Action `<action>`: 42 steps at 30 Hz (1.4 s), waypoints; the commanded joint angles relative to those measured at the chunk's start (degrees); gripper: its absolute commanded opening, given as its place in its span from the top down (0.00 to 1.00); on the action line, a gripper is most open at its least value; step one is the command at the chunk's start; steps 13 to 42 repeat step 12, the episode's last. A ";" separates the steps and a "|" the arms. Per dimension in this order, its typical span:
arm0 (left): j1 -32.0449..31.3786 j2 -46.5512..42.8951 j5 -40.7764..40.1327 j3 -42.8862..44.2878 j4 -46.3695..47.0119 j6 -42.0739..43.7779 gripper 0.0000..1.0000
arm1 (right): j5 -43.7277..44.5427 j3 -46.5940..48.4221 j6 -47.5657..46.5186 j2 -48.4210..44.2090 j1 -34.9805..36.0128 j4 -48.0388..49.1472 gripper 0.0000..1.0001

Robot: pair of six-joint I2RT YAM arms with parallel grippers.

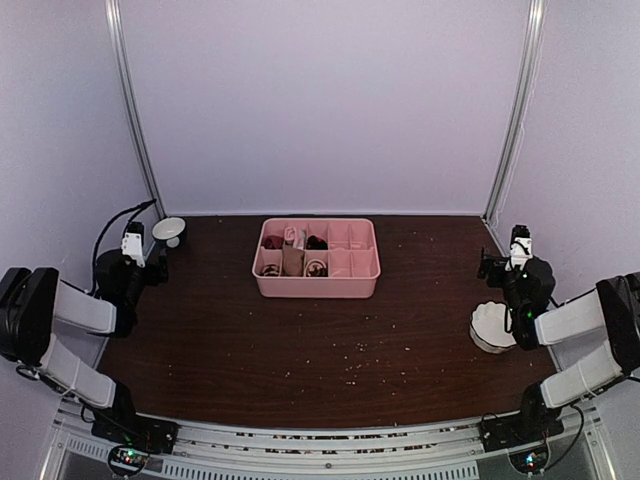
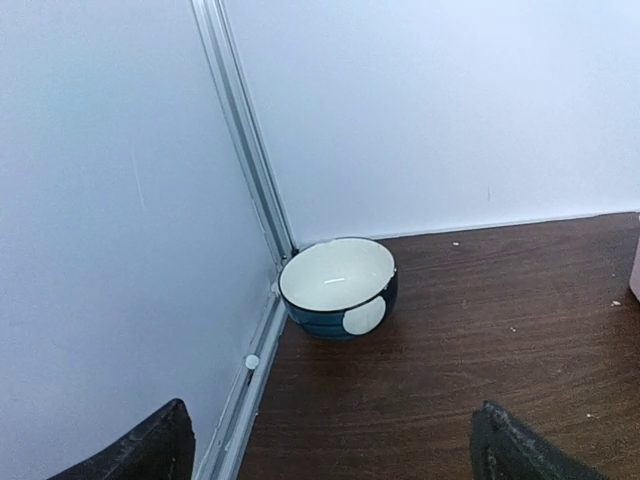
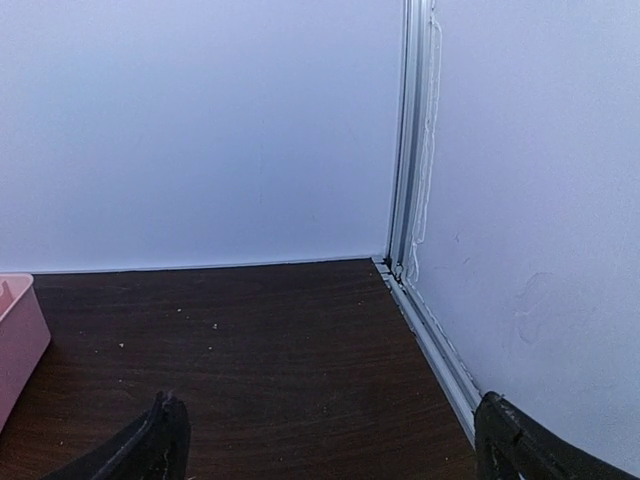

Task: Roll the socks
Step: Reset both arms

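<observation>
The left gripper [image 2: 330, 445] and right gripper [image 3: 325, 445] are wide open and empty at the table's [image 1: 300, 350] sides, since what look like the socks [image 1: 293, 262], rolled, already sit in the pink tray's [image 1: 316, 292] left compartments.

Socks [image 1: 293, 255] are sitting bunched in the left-hand cells of the pink tray [image 1: 360, 285] (patterns too small to read, and rolled or not cannot be told). The dark sock [image 1: 316, 242], showing some red, is lying in a back cell. The beige-tan sock [image 1: 292, 262] is standing just left of it and nearer. Both are lying between the left gripper [image 1: 131, 243] and the right gripper [image 1: 517, 240], well apart from either's jaws.
</observation>
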 commanded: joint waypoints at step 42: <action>0.44 -0.13 1.95 -0.28 0.96 -0.77 0.02 | -1.22 0.25 0.47 0.10 -0.27 -0.97 0.00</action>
